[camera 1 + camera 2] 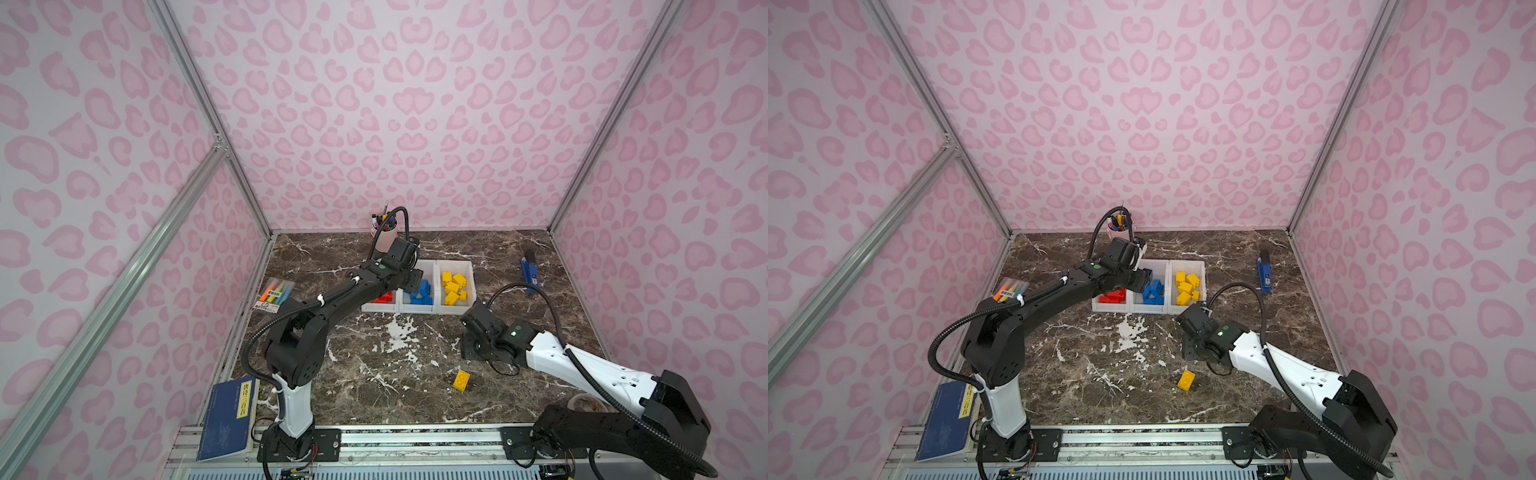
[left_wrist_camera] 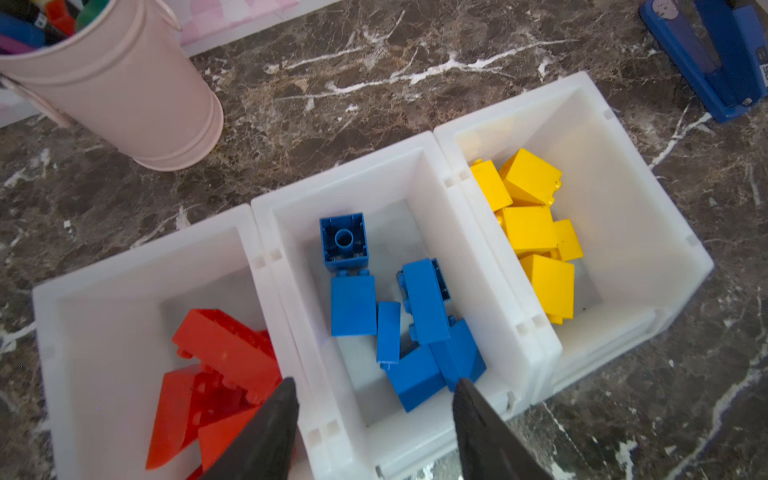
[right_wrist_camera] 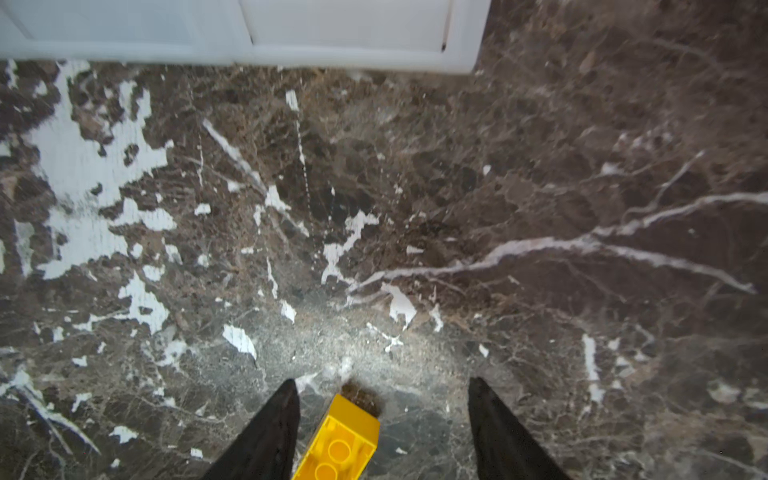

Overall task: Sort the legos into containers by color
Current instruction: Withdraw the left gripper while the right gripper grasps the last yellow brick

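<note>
Lower left of both top views, nearest edge: blue book [image 1: 226, 419] beside the left arm's base.

Lower centre-right: one loose yellow lego [image 1: 461, 380] on the marble table [image 1: 374, 386], oblong, studs showing, well apart from the bins.

Just beyond it and a little to the right: the right gripper [image 3: 382, 382], low over the table. The wrist view shows the claw spread apart, with the brick lying between the fingers, closer to the left one. Nothing is clamped.

Centre of frame: the containers [image 1: 453, 310], three white bins joined in a row. The red legos [image 2: 224, 353] are in the left bin, the blue legos [image 2: 424, 299] in the middle bin, and the yellow legos [image 2: 532, 237] in the right bin.

Over the bins, reaching in from the left: the left gripper [image 2: 374, 380], above the front of the middle bin near the wall it shares with the red bin. Claw apart, empty.

Left of the bins: highlighter pack [image 1: 276, 293].

Behind the bins: pink pen cup [image 1: 384, 241], partly hidden by the left arm.

Far right, near the back: blue stapler-like tool [image 1: 528, 270].
</note>
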Controlling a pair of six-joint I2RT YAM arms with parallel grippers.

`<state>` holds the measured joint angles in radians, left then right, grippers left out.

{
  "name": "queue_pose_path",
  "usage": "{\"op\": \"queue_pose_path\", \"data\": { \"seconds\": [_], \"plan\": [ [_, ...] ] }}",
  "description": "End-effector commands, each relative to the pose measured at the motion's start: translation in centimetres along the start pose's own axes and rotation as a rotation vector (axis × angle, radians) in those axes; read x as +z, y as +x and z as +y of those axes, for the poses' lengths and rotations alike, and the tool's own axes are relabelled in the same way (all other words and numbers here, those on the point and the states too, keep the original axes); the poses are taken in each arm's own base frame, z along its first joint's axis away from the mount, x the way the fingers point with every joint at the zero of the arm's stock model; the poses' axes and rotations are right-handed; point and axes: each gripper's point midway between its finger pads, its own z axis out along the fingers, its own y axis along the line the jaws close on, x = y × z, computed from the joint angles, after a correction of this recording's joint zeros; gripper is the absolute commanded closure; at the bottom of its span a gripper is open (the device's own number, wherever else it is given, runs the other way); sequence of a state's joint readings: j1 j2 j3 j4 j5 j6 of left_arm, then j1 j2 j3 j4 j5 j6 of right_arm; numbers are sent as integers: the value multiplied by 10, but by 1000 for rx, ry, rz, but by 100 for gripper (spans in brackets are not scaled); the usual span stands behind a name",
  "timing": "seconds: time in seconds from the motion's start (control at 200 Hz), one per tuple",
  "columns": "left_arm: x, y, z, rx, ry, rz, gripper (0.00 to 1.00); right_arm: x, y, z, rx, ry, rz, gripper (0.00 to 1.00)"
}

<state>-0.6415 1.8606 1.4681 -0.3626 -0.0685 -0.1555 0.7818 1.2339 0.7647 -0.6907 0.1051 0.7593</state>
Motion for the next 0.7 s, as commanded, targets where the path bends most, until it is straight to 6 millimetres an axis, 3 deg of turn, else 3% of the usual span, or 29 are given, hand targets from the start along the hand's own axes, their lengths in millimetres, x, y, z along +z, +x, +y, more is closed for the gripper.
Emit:
{"op": "queue_pose_path", "data": {
  "seconds": [0.0,0.13,0.155,0.35,0.695],
  "plan": [
    [-10,-3,3,-22,-6,-49,38,6,11,3,68,14,-5,35],
    [-23,0,6,-39,-11,-71,38,12,28,7,60,34,18,35],
    [-21,13,9,-41,-16,-47,38,13,31,8,59,34,22,35],
    [-34,29,14,-55,-27,-49,38,22,48,12,52,48,59,35],
    [-43,47,19,-81,-35,-41,38,32,61,16,50,54,93,40]
  ]
}}
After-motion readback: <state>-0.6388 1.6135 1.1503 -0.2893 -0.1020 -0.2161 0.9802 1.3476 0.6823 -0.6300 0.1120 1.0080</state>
